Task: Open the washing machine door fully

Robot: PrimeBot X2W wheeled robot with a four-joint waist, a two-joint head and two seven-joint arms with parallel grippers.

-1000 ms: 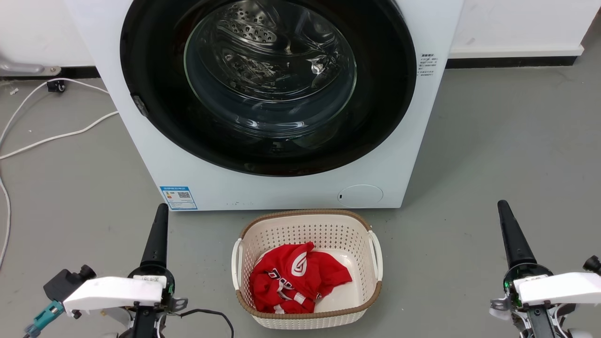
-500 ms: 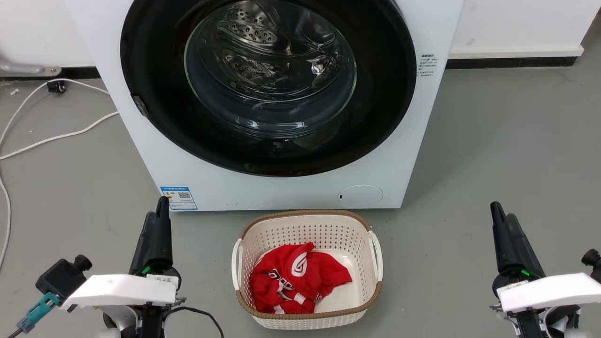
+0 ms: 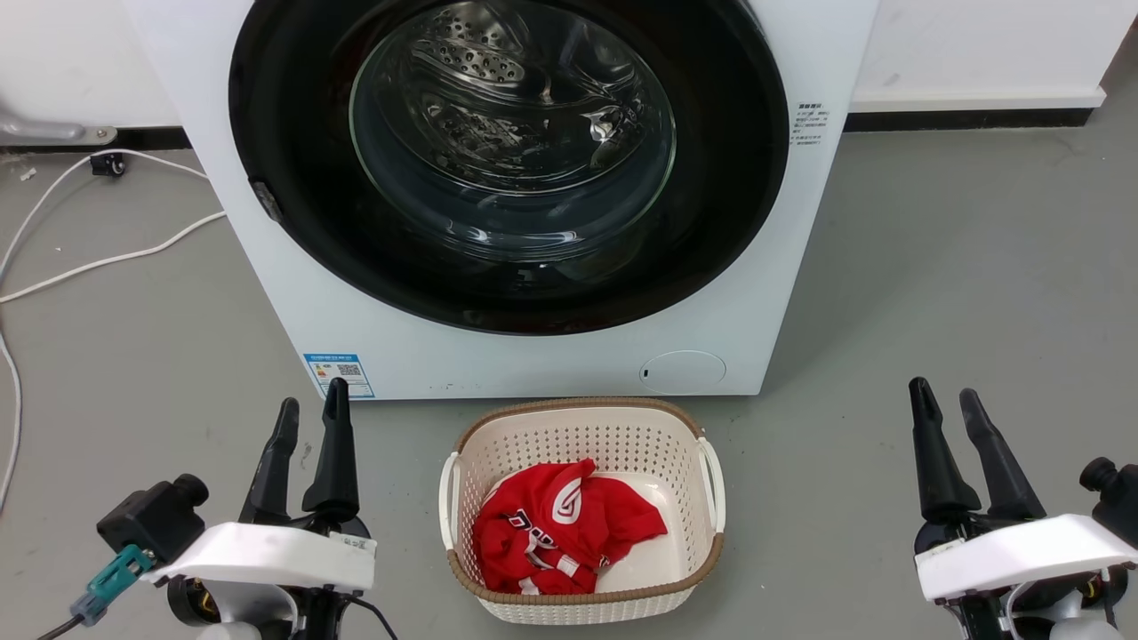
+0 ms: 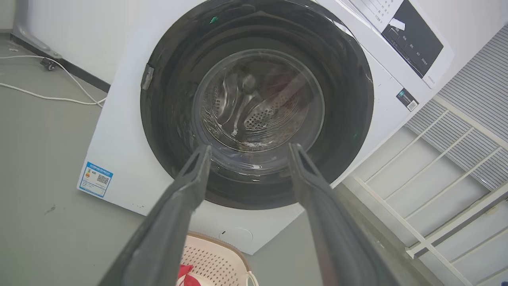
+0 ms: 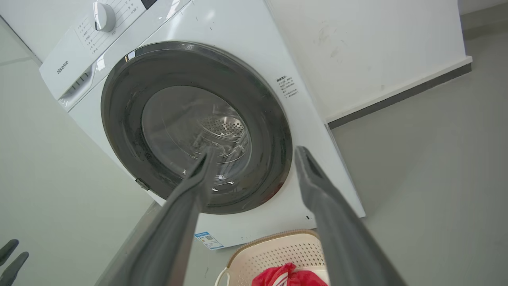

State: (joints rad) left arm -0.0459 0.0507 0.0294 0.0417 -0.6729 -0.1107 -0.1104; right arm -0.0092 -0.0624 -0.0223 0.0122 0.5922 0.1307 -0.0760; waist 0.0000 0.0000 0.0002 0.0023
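Grey floor (image 3: 933,267); washing machine (image 3: 533,364) at twelve o'clock.
The washing machine door (image 3: 729,178) lies flush, closed. Left gripper (image 3: 312,396) at seven o'clock and right gripper (image 3: 941,391) at five, both with fingers apart, holding nothing.

You have before you: one cream perforated basket (image 3: 578,444) with a brown woven rim and white side handles, standing on the grey floor (image 3: 933,267); one crumpled red garment (image 3: 560,524) with white markings, lying inside it; white cables (image 3: 116,258) trailing across the floor at far left; a dark skirting strip (image 3: 969,116) along the white wall (image 3: 978,44).
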